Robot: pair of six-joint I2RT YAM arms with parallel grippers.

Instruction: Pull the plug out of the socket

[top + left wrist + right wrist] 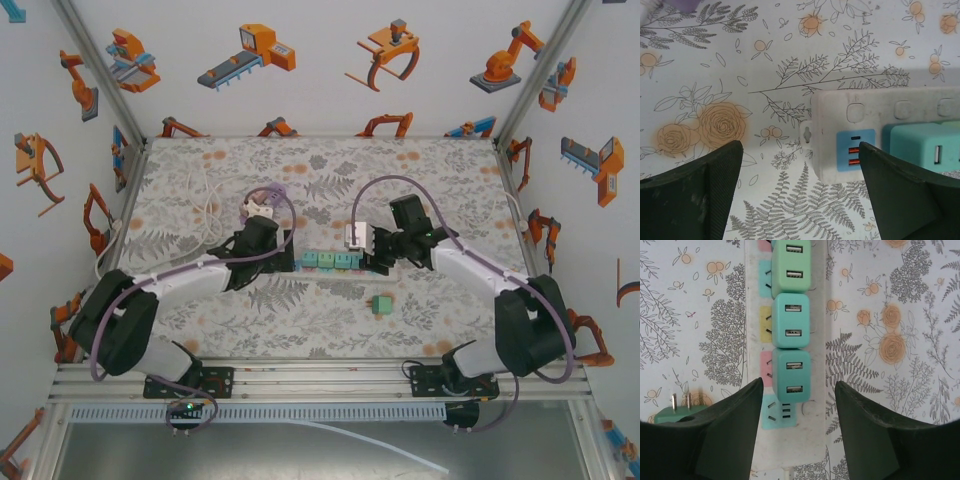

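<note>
A white socket strip (330, 261) lies across the middle of the table with several teal and green plugs (327, 259) seated in it. In the right wrist view the strip (817, 390) runs up the frame. The nearest teal plug (791, 375) sits just ahead of my right gripper (797, 385), which is open with a finger on each side of the strip, touching nothing. An empty light-blue socket (780, 412) lies below that plug. My left gripper (800, 147) is open over the strip's other end (830, 130), beside its empty blue socket and a teal plug (920, 147).
A loose green plug (381, 304) lies on the cloth in front of the strip, prongs sideways (675, 410) beside my right gripper's left finger. A white cable (205, 215) loops at the back left. Printed walls and metal posts (110, 75) enclose the table.
</note>
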